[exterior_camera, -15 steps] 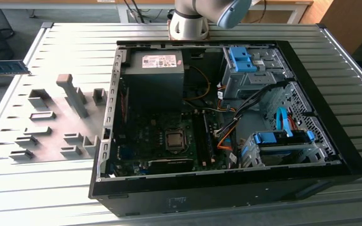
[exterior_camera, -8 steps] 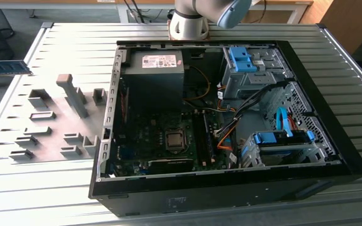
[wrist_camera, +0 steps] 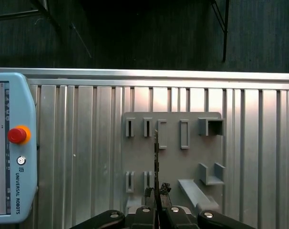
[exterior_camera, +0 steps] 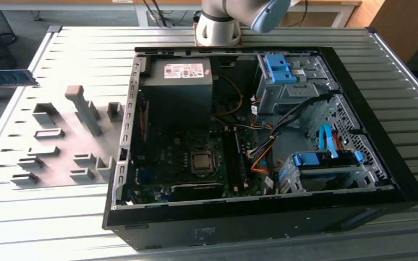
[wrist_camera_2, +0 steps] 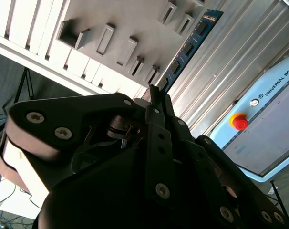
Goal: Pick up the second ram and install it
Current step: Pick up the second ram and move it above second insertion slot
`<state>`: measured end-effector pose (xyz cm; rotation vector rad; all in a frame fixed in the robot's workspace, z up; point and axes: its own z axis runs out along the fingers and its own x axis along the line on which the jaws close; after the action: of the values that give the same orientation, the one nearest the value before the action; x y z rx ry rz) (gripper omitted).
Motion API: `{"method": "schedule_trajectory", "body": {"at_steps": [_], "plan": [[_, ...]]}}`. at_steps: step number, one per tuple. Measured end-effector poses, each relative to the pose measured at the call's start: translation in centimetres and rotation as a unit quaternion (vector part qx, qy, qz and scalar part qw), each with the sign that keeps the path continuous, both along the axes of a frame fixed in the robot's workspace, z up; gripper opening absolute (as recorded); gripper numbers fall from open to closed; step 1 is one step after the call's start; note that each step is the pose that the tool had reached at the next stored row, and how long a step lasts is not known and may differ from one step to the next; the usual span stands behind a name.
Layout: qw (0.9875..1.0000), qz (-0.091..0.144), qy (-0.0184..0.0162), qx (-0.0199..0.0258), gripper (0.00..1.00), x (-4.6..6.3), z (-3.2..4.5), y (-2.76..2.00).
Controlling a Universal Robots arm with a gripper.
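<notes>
Broadly, you see a ribbed metal table (exterior_camera: 85,49) carrying an open computer case (exterior_camera: 231,231) at the exterior view's right and a grey fixture plate (exterior_camera: 20,122) at its left. Above that plate, the gripper (wrist_camera_2: 155,98) is pinched closed on one end of the second ram (wrist_camera_2: 190,43), which juts out clear of everything. Judge the stick light, stiff, thin and fragile: grip its board edges near the end, firmly but gently, avoiding chips and contacts.
</notes>
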<state>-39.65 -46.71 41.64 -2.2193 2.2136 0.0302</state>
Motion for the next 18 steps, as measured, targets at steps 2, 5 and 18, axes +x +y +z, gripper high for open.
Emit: {"method": "schedule_trajectory", "body": {"at_steps": [2, 5, 18], "plan": [[1.0, 0.0, 0.0, 0.0, 0.14, 0.2, 0.0, 0.0], [1.0, 0.0, 0.0, 0.0, 0.14, 0.5, 0.0, 0.0], [1.0, 0.0, 0.0, 0.0, 0.14, 1.8, 0.0, 0.0]]}}
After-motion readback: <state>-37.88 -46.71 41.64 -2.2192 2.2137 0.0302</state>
